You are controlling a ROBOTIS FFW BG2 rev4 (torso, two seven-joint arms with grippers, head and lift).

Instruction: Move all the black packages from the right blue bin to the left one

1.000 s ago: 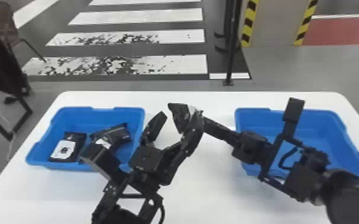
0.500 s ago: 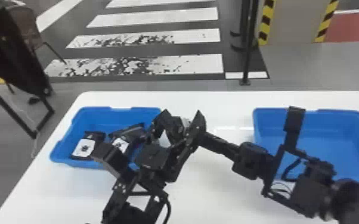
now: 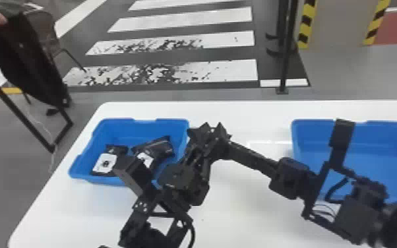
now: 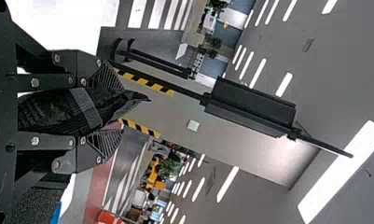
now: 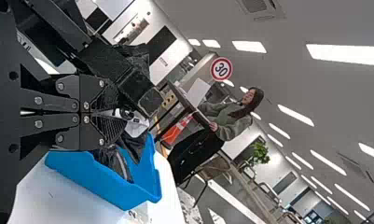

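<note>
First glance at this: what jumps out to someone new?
The left arm and right arm, crowded together near the right side of the left blue bin. Next, the left gripper with a black package between its fingers. Then a white-labelled package inside that bin.

a package [image 4: 54,112] looks glossy, the left bin [image 3: 117,132] smooth plastic.

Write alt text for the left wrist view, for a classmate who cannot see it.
The robot's left pincer is closing on a black package between its fingers. Past it show a white table, a sliver of blue bin and a pillar edged with yellow-and-black stripes.
</note>
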